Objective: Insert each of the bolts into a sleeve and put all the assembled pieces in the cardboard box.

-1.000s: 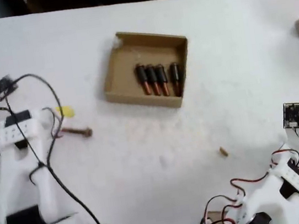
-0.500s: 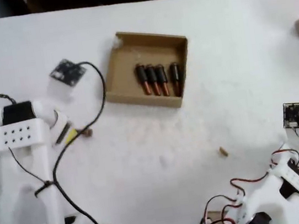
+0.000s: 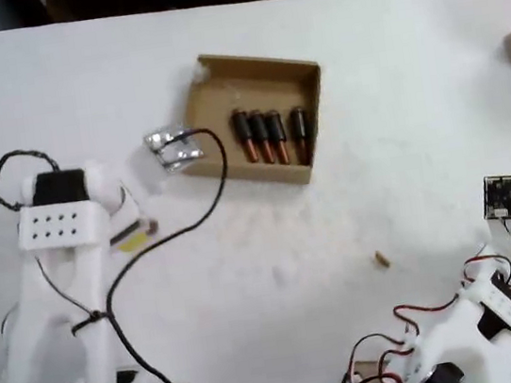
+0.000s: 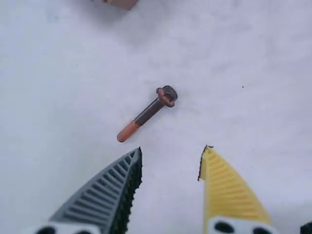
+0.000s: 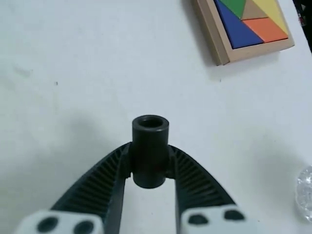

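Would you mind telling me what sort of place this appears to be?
Likely a robotics lab workbench: a white table bears a robot arm with exposed wiring, a cardboard box of sleeved bolts, and a wooden tangram puzzle.

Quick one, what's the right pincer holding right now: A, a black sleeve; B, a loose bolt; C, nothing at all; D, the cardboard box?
A: in the right wrist view the right pincer is shut on a black sleeve, whose open bore faces the camera.
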### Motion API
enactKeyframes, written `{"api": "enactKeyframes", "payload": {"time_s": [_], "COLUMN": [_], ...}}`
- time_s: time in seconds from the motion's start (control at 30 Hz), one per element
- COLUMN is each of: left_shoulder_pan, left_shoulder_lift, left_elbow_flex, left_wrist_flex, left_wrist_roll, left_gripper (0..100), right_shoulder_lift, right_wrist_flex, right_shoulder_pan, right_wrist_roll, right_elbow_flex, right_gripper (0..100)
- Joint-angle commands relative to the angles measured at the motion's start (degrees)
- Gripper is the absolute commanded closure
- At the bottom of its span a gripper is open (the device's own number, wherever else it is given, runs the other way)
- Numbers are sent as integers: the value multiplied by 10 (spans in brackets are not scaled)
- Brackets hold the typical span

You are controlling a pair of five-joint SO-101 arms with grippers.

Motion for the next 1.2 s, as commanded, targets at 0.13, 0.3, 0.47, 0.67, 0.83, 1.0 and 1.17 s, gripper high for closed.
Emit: {"api": "enactKeyframes", "payload": {"time_s": [0.13,0.3,0.47,0.67,0.83,1.0,1.17], "left_shoulder_pan": [1,-3,-8,-17,-18,-18,-15], "left_shoulder_lift": [128,180,214,273,315,320,320], "left_elbow_flex": [-23,-24,-24,-24,-24,-24,-24], "left_wrist_flex": [-87,-107,-135,-185,-225,-224,-205], "left_wrist_roll": [-9,-11,-11,-11,-6,-1,24], "left_gripper": [785,785,785,786,786,823,984], "right_shoulder_lift": [-19,-19,-19,-19,-19,-19,-19], "right_wrist_flex": [-12,-12,-12,-12,-12,-12,-12], "right_shoulder_pan": [-5,-7,-7,-7,-7,-7,-7], "right_wrist_roll": [8,8,9,9,9,9,9], "right_elbow_flex": [-6,-6,-6,-6,-6,-5,-5], "right_gripper": [981,981,981,981,981,981,981]}}
